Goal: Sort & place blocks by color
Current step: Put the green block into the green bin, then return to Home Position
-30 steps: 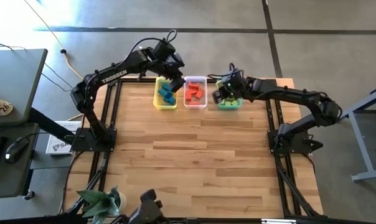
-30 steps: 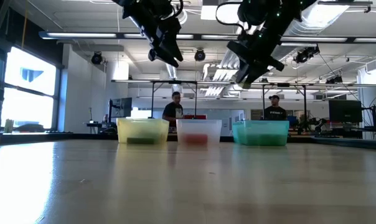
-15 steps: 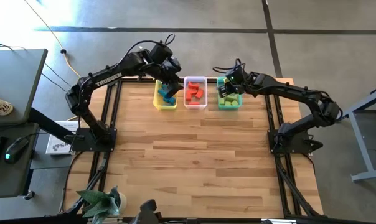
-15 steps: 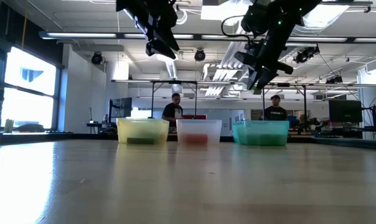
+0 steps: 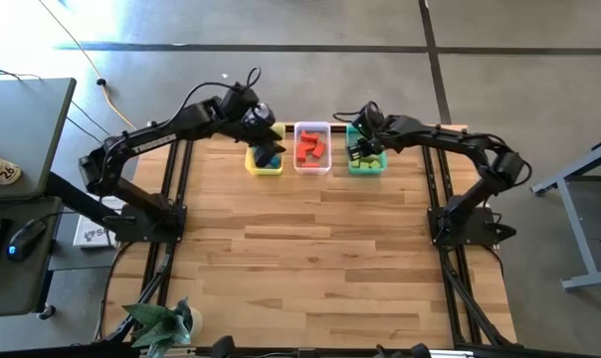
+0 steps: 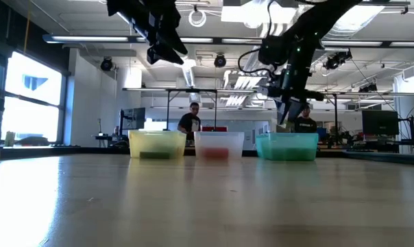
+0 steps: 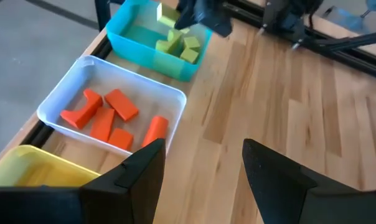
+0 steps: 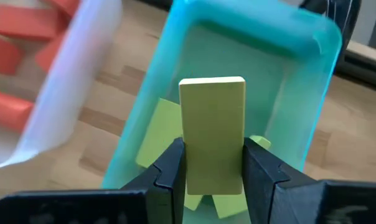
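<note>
My right gripper [image 8: 213, 171] hangs over the teal tray [image 5: 366, 167] at the table's far edge, shut on a yellow-green bar [image 8: 211, 124]. Other yellow-green blocks [image 8: 158, 134] lie in that tray. Red-orange blocks [image 7: 110, 115] lie in the clear tray [image 5: 312, 167] beside it. My left gripper [image 7: 203, 177] is open and holds nothing. It hovers high above the yellow tray [image 5: 263, 166] and hides most of what lies inside. My right gripper pinches the yellow-green bar between its two fingers [image 8: 170, 163], one on each long side, at the bar's near end [image 8: 211, 177]. The fingers point down from above and lie along the bar. The bar is lifted clear and sticks out past the fingertips over the teal tray.
The three trays [image 6: 219, 145] stand side by side along the far edge. The broad wooden tabletop [image 5: 310, 259] lies in front of them. Two people [image 6: 193, 118] stand in the room behind the table.
My right gripper has turned to point more steeply down and has sunk toward the teal tray, still shut on the bar. My left gripper has drifted toward the table's left, staying high and open.
</note>
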